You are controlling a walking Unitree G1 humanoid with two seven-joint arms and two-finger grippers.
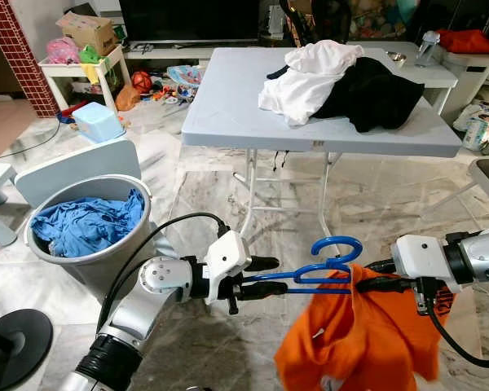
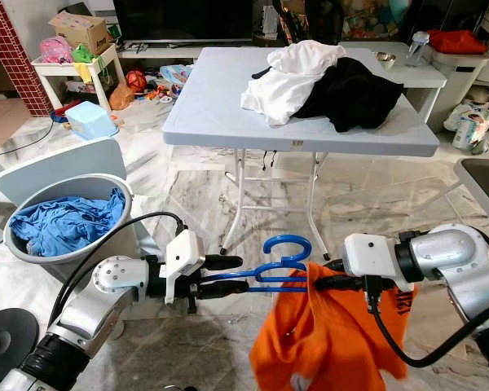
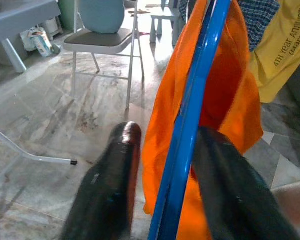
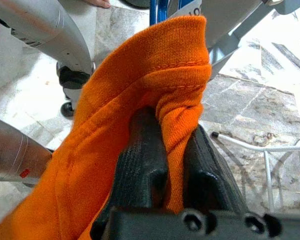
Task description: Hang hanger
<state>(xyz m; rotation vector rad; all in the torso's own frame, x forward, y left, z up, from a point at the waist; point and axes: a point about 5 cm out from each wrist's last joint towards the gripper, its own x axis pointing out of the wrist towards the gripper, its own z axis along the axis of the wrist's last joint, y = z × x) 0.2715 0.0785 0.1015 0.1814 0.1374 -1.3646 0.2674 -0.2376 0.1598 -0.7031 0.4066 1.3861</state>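
Both arms are stretched out low in front of the robot, forearms nearly level and turned in toward each other over the marble floor [image 1: 367, 204]. The left gripper [image 1: 269, 275] reaches right, its two fingers [image 3: 107, 185] set a little apart with the blue hanger [image 1: 330, 262] running between them; whether they truly pinch the bar I cannot tell. The right gripper [image 1: 373, 277] reaches left, its fingers [image 4: 142, 155] closed tight on a fold of the orange shirt [image 1: 354, 342], which droops from the hanger's right end. So the hanger sits in mid-air between the two grippers, hook up, in front of the bench [image 1: 228, 106].

By count: one hanger, one orange shirt, two garments heaped on the bench, a white one [image 1: 310, 77] and a black one [image 1: 375, 94], and one grey bucket [image 1: 106, 257] with blue cloth [image 1: 85, 224] in it at the robot's left.

The left wrist view adds a chair [image 3: 102, 37] and a yellow shirt [image 3: 285, 45] hanging beyond the hanger. The right wrist view gives the close grip on the orange hem and a white wire frame [image 4: 270, 150] on the floor.
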